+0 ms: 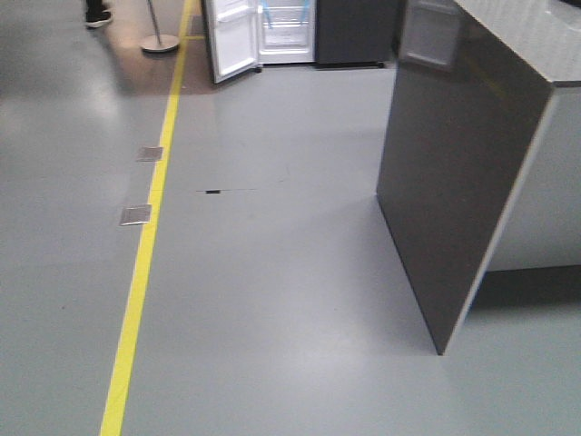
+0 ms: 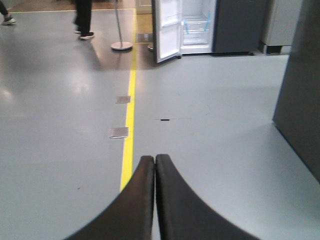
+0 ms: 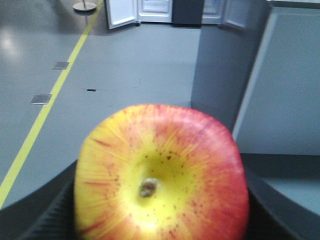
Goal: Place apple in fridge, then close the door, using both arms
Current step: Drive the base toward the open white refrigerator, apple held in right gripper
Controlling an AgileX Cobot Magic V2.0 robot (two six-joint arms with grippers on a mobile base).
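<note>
Apple [image 3: 161, 175] round, speckled red-yellow skin, clamped in rt pincer [image 3: 160, 217]

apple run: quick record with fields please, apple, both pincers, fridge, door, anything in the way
apple: held in right pincer, dimple toward the wrist camera
left pincer: shut, empty
fridge: far across the floor, white inside showing
door: open
cabinet: near, at the right of the front view

Fridge [image 1: 289, 32] far ahead, door [image 1: 231, 36] open at its left; cabinet [image 1: 454, 154] nearer, right; apple [image 3: 160, 175] in right claw [image 3: 160, 215].
</note>
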